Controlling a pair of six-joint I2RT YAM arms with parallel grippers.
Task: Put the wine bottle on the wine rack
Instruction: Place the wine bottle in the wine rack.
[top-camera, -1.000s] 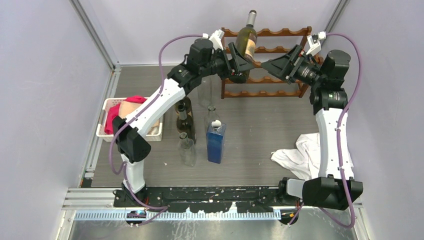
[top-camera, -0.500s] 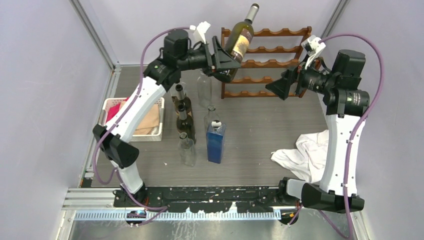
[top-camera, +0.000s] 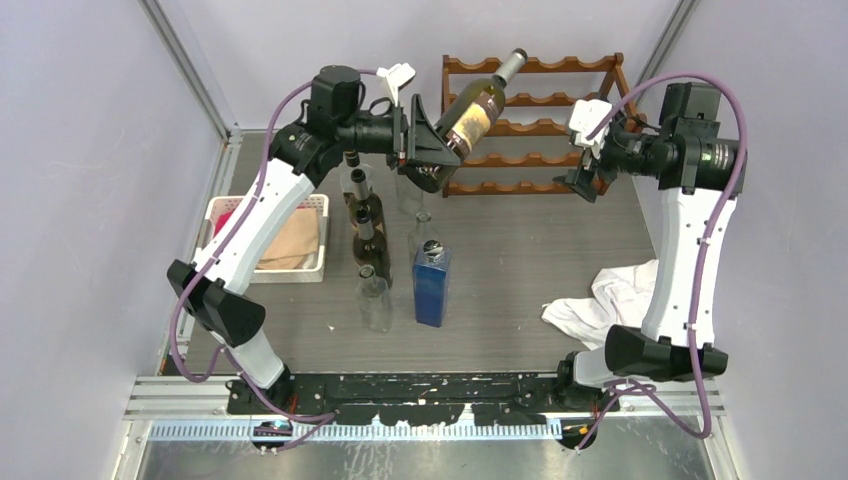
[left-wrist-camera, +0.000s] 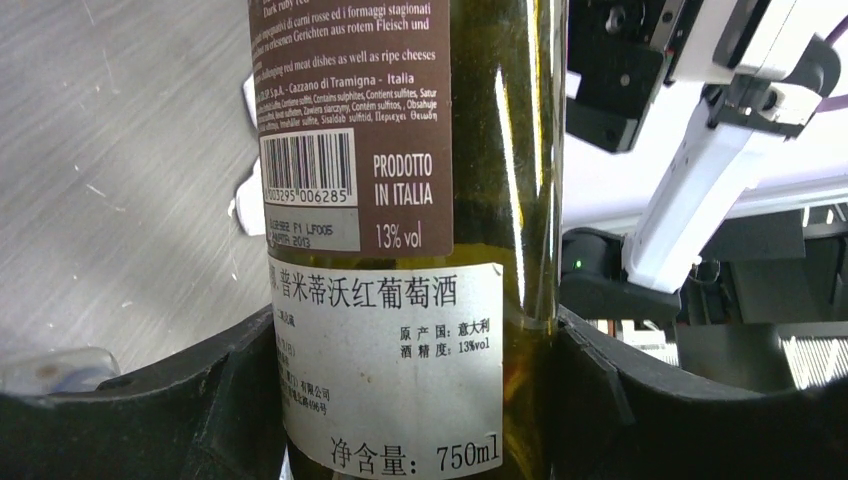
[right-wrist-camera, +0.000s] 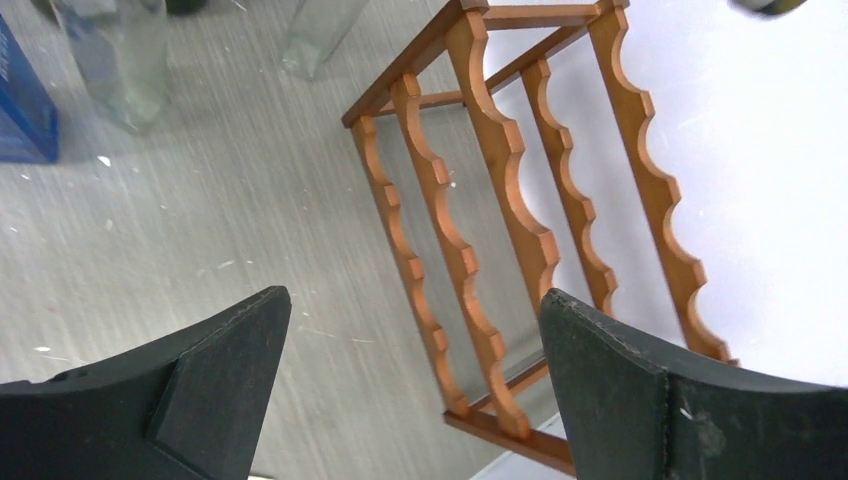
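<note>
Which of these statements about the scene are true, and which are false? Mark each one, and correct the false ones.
1. The left claw grips the wine bottle. True.
2. The wine bottle lies in the rack. False: the claw holds it tilted beside the rack, whose tiers are empty.
3. The right claw is open and holds nothing. True.
4. The blue bottle lies on its side. False: it stands upright on the table.
5. The white cloth is in the basket. False: it lies on the table by the right arm.
</note>
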